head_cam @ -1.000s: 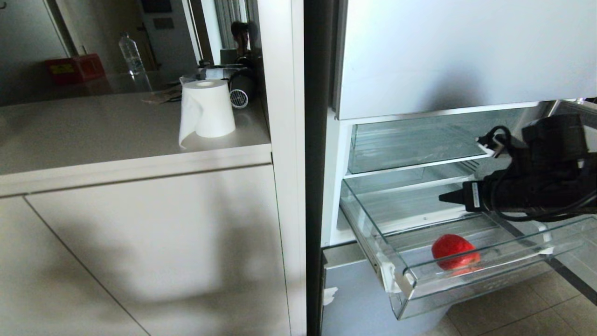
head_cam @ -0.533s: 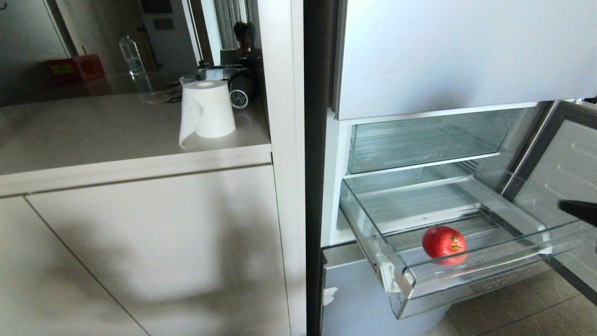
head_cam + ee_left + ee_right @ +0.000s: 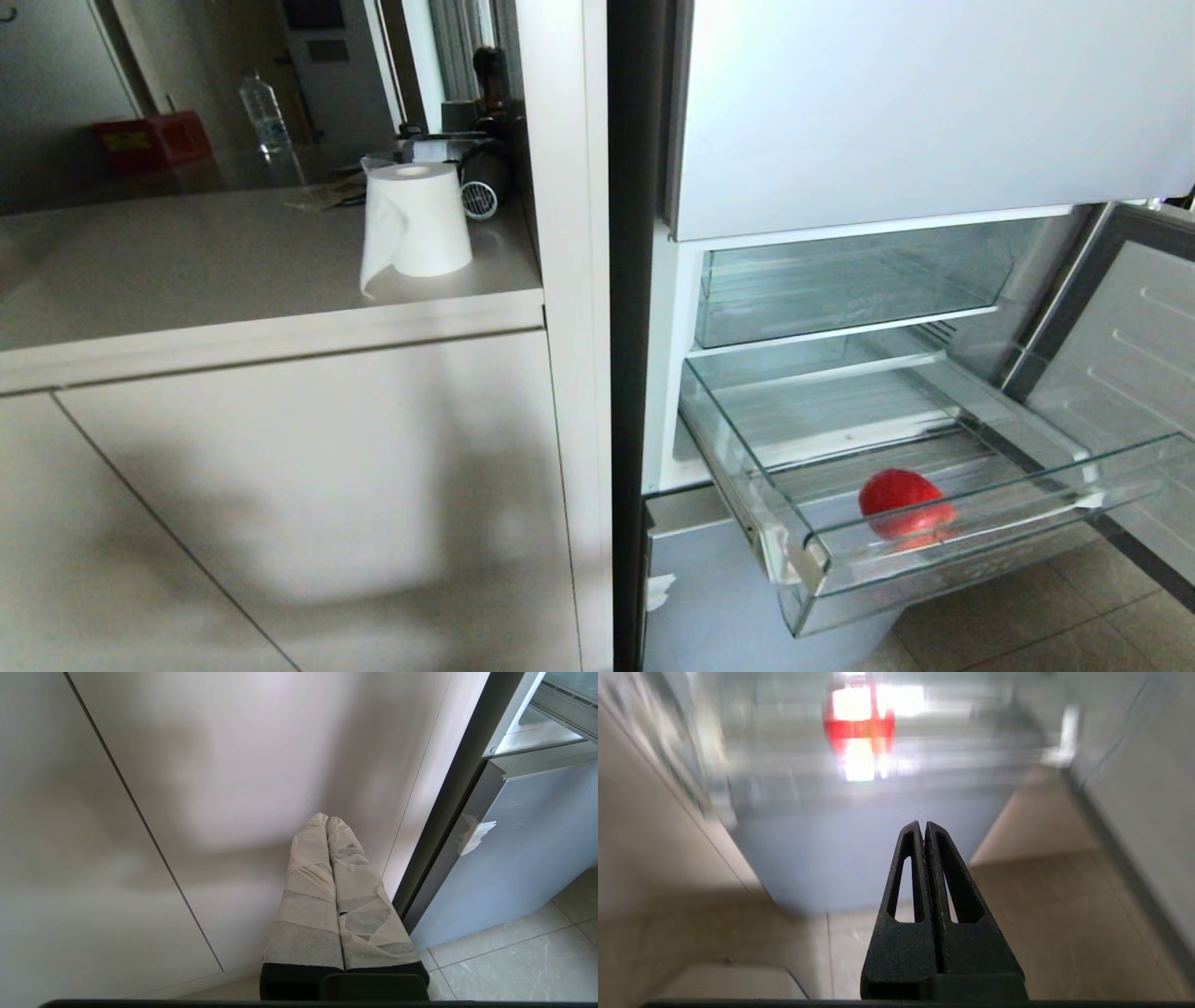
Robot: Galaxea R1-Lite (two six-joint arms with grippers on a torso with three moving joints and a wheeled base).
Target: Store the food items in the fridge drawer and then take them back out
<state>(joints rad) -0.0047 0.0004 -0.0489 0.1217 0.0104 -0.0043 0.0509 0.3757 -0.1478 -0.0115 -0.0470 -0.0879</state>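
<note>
Sitting loose in the head view, the red toy fruit (image 3: 902, 502) in the pulled-out fridge drawer (image 3: 943, 560) could roll; left wrist view: taped left pincer (image 3: 328, 820) pressed together by a cabinet; right wrist view: empty right pincer (image 3: 922, 825) clamped together, risking a bump on the drawer front.

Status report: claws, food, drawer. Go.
Left claw shut, parked by the cabinet. Right claw shut, empty, outside the fridge drawer. Red food item lying in the open drawer. Nothing in the way.
</note>
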